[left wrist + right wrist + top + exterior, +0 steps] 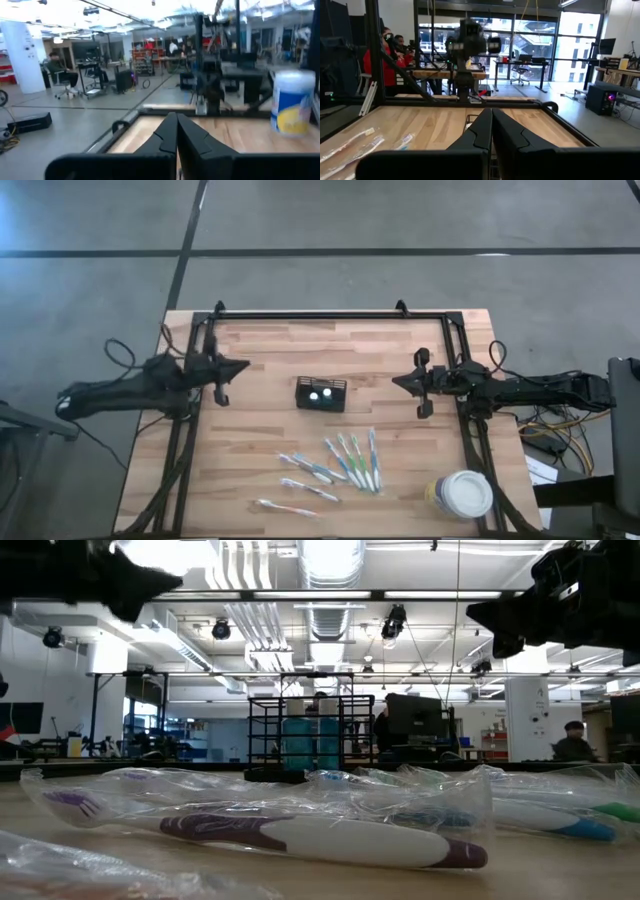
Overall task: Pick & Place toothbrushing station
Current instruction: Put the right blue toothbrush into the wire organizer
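The toothbrushing station (321,393), a small black open-top caddy with mesh sides, stands on the middle of the wooden table; in the low view the station (310,735) is far back. Several toothbrushes (345,463) in clear wrappers lie flat on the table nearer the front edge, and they fill the foreground of the low view (320,835). My left gripper (243,366) hovers shut left of the station and points level toward it. My right gripper (397,380) hovers shut on the station's right and points back at it. Neither holds anything.
A round white tub (463,493) with a yellow label stands at the table's near right corner, also seen as the tub (292,102) in the left wrist view. A black frame (330,314) runs around the table. People (382,55) sit in the room beyond.
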Robot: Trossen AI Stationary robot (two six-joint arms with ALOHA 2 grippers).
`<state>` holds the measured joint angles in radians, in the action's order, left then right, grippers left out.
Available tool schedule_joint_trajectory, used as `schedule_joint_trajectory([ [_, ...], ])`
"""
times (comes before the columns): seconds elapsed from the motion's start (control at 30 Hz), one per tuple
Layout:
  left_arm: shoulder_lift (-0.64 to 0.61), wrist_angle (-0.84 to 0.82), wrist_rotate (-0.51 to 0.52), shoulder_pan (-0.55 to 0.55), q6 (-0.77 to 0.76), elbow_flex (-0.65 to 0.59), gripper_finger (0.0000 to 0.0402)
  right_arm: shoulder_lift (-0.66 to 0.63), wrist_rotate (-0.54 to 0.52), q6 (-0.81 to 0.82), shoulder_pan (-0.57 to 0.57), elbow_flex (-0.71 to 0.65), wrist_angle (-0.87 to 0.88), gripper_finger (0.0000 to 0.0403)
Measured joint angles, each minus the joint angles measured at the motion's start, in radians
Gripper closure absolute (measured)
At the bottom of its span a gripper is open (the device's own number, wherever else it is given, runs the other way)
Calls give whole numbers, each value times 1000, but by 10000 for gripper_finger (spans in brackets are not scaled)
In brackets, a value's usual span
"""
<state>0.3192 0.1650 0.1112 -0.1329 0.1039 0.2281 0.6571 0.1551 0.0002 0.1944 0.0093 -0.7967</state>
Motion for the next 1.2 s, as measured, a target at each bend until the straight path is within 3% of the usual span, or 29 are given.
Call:
schedule_joint_trajectory([
  [0.37,-94,53,-32,-11,87,-207,400,0,-1,0,0,0,-2,394],
  [0.5,-137,3,-45,-16,86,-219,400,0,-6,-9,0,0,-5,394],
  [0.7,-173,-8,-69,-16,85,-219,395,2,-131,-16,0,80,41,394],
  [0.77,-174,-8,-69,-16,81,-219,393,2,-134,11,0,195,215,394],
  [1.0,-173,-9,-68,-16,78,-219,393,143,-336,218,-46,769,1208,394],
  [1.2,-173,-9,-68,-16,78,-219,392,371,-367,469,-157,1140,1769,394],
])
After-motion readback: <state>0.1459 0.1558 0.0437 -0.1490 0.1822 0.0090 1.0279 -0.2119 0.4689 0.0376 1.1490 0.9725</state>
